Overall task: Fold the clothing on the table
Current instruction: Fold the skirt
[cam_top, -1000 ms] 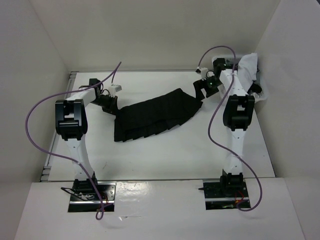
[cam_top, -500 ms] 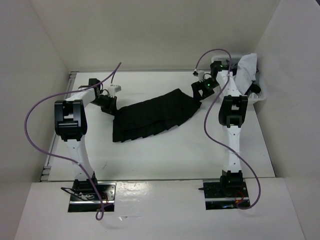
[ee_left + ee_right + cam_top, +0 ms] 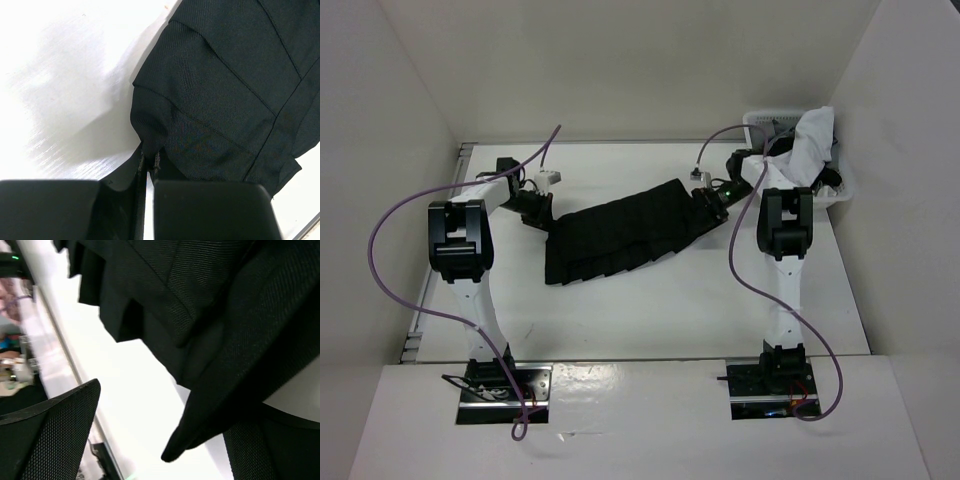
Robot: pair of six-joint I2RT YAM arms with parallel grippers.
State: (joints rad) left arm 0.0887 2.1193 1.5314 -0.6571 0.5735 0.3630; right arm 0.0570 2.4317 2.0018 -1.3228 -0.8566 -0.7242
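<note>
Our left gripper (image 3: 149,165) clamps the black skirt (image 3: 620,235) at its left corner; our right gripper (image 3: 709,197) gapes wide at its right end

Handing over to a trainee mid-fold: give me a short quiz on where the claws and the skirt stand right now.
1. True or false: the left claw is shut on a corner of the black skirt.
2. The right claw is: A shut on the skirt; B open at the skirt's edge; C shut on nothing.
3. What stands at the far right corner of the table?
Key: 1 true; 2 B; 3 a white basket heaped with garments.
</note>
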